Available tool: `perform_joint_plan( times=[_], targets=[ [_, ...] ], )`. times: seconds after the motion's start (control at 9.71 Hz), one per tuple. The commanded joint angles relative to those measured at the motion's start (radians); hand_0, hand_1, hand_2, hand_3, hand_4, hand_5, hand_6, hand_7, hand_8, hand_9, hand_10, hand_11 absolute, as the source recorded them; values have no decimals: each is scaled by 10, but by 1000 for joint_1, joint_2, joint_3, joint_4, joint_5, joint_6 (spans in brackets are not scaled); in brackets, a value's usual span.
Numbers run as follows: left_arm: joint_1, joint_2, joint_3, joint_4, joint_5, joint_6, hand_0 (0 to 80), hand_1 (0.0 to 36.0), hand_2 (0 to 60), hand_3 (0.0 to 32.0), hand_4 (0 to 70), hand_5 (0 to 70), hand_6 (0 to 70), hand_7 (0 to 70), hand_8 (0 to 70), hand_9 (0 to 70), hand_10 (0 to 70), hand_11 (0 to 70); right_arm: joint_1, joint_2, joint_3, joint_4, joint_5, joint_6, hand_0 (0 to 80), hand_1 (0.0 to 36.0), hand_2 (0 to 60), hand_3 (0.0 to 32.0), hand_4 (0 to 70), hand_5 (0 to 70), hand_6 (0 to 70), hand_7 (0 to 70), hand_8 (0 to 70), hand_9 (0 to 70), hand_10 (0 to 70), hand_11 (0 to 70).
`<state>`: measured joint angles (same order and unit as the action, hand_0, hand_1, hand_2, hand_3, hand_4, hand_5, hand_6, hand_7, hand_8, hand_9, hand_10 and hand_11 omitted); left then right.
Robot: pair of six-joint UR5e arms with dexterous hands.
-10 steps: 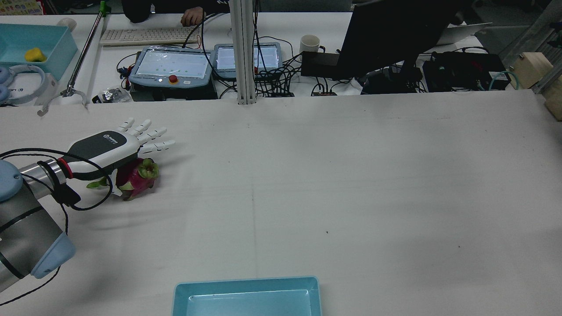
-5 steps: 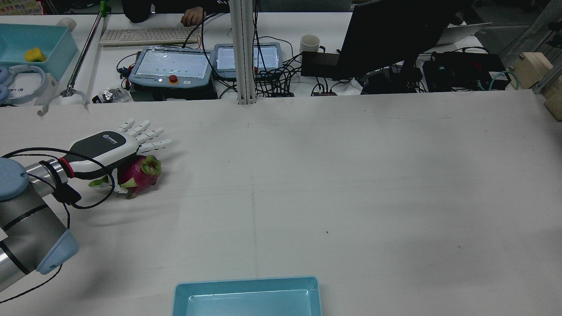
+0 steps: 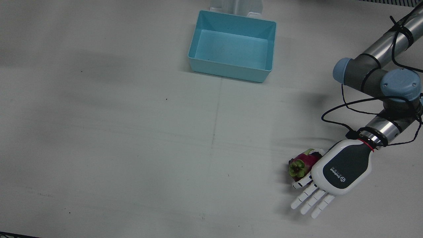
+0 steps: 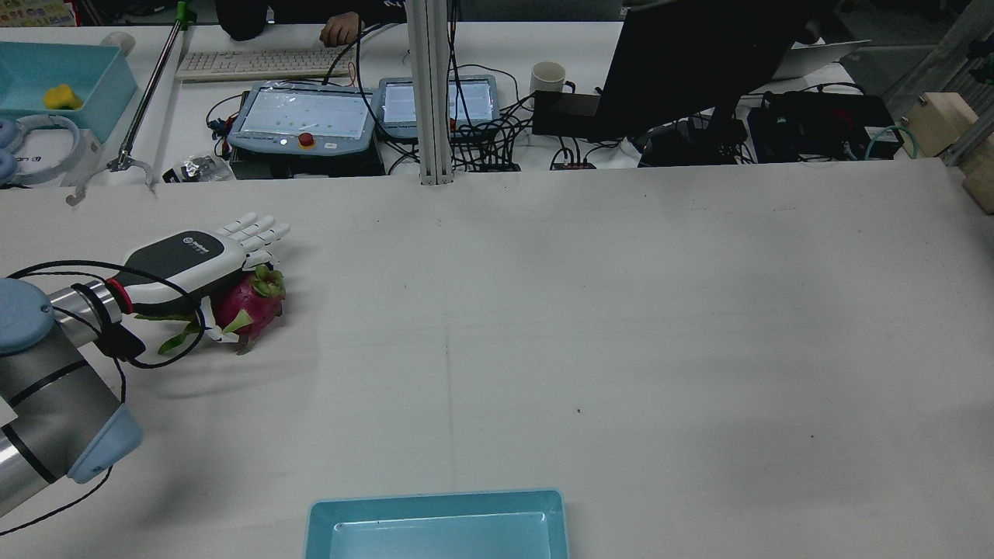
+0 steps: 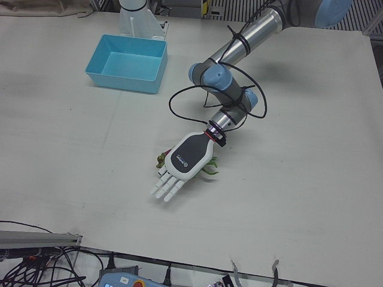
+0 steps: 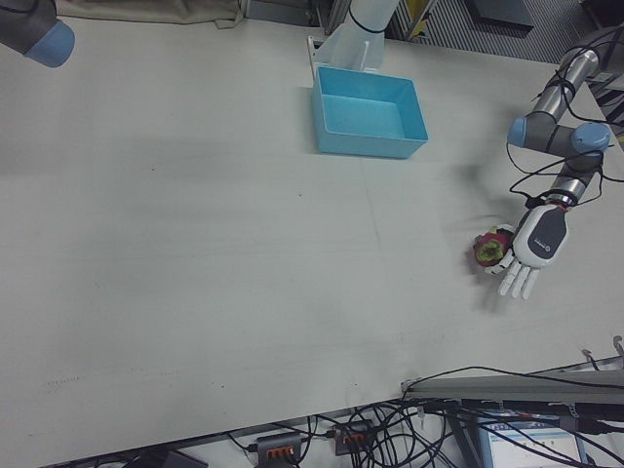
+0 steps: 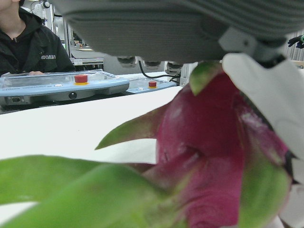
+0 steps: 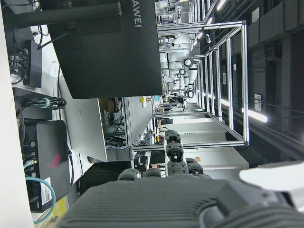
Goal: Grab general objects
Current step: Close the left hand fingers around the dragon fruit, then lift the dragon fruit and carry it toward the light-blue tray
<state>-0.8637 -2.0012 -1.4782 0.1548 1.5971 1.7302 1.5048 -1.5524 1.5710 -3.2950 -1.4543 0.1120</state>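
A magenta dragon fruit [image 3: 302, 163] with green scales lies on the white table near its left side. My left hand [image 3: 337, 170] lies palm-down over it, fingers stretched out past the fruit and not wrapped around it, thumb beside it. The rear view shows the hand [image 4: 190, 260] on top of the fruit [image 4: 247, 304]. The left hand view is filled by the fruit [image 7: 209, 156] right under the palm. The fruit also shows in the right-front view [image 6: 490, 246] beside the hand [image 6: 539, 244]. My right hand shows its palm and fingers in its own view.
An empty light-blue bin [image 3: 228, 71] stands at the robot's edge of the table, mid-width, far from the fruit; its rim shows in the rear view [image 4: 435, 501]. Beyond the table's far edge are teach pendants [image 4: 303, 116], cables and a monitor [image 4: 699, 62].
My left hand has settled lower on the dragon fruit and its fingers have drawn in slightly. The fruit has turned a little, with green scales now showing under the wrist.
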Motion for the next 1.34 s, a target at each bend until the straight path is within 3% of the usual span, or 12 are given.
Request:
perform_joint_plan(
  times=[0.0,0.1,0.21,0.41,0.51,0.72,0.82,1.24],
  targets=[
    [-1,-1,-8,-3,1,-1,574,356,578,0,274,566,0,79,0,1,0,0,0,0,1,0,0,0,0,0,0,0,0,0,0,0,0,0,0,0],
    [-6,1,-29,14,3,-11,551,360,600,0,324,586,0,83,0,2,0,0,0,0,1,0,0,0,0,0,0,0,0,0,0,0,0,0,0,0],
    [-6,1,-112,69,3,-12,521,360,600,0,322,567,0,77,0,1,0,0,0,0,1,0,-1,0,0,0,0,0,0,0,0,0,0,0,0,0],
    [-6,7,-354,219,12,-12,503,360,600,0,273,517,0,68,0,0,0,0,0,0,1,0,0,0,0,0,0,0,0,0,0,0,0,0,0,0],
    [-3,4,-422,267,33,-14,504,360,600,0,264,507,0,74,0,0,0,0,0,0,1,0,0,0,0,0,0,0,0,0,0,0,0,0,0,0],
    [0,-45,-442,317,220,-17,499,360,600,0,211,455,0,65,0,0,0,19,0,0,1,0,0,0,0,0,0,0,0,0,0,0,0,0,0,0],
    [9,-88,-450,386,265,-15,504,360,600,0,207,443,0,72,0,0,0,22,0,0,1,0,-1,0,0,0,0,0,0,0,0,0,0,0,0,0],
    [168,-97,-598,555,259,-23,536,360,600,0,233,456,0,98,0,5,0,0,0,0,0,0,0,0,0,0,0,0,0,0,0,0,0,0,0,0]
  ],
)
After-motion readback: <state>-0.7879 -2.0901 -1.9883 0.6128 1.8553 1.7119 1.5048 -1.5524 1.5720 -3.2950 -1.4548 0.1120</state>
